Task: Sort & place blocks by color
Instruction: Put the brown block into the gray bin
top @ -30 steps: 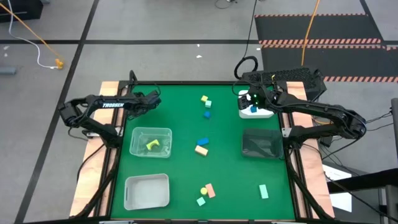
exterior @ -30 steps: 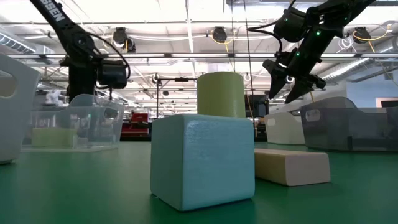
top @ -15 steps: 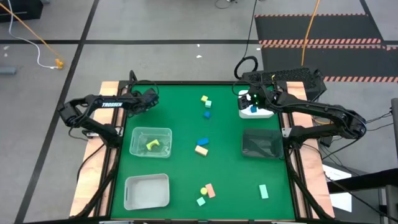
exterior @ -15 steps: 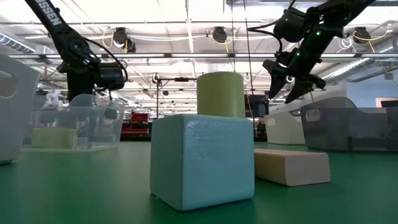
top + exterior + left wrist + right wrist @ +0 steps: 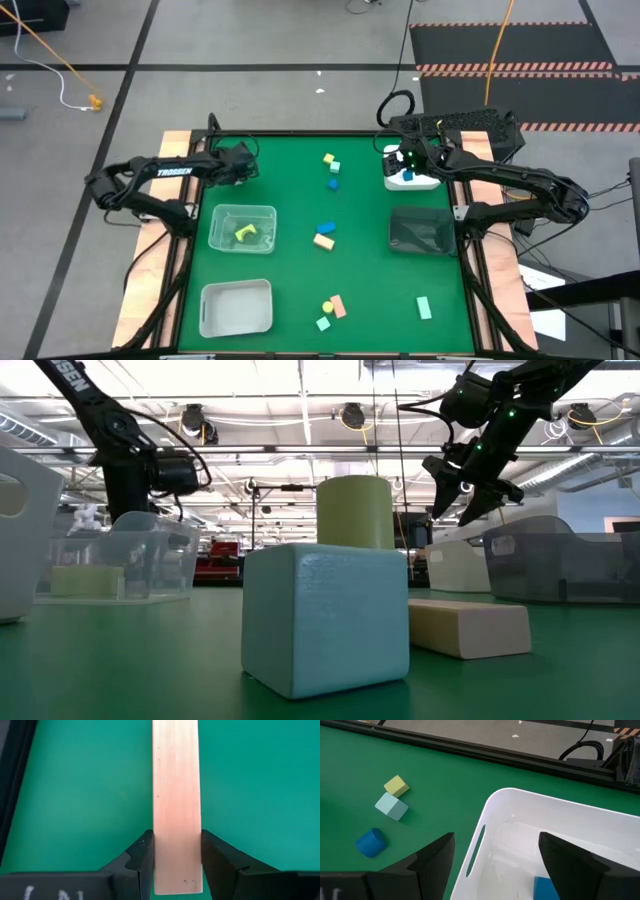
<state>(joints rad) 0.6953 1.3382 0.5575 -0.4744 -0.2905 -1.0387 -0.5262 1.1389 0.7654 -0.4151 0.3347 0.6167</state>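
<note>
The left gripper (image 5: 176,855) is closing both fingers against the sides of a long peach-orange wooden bar (image 5: 177,805), flat on the green table (image 5: 290,180) at its far left edge. The grip is sitting near one end of the bar, presumably so the piece will lift without twisting.

The right gripper (image 5: 495,865) is hanging with fingers spread wide and empty over the white plastic tub (image 5: 530,835) at the far right; a blue block (image 5: 543,887) is lying inside, so this tub seems to be serving for blue.

Loose pieces are lying on the cloth: a yellow cube (image 5: 396,785), a mint cube (image 5: 391,806) and a blue cylinder (image 5: 370,842) in a cluster at the far middle — others at centre and near the front edge.

The clear tub (image 5: 243,227) on the left is holding a yellow piece (image 5: 245,232). The front-left white tub (image 5: 236,306) and the dark tub (image 5: 421,231) on the right are showing nothing inside — likely waiting for the remaining colours.

Judgement: sorting is early; most blocks are unplaced.
</note>
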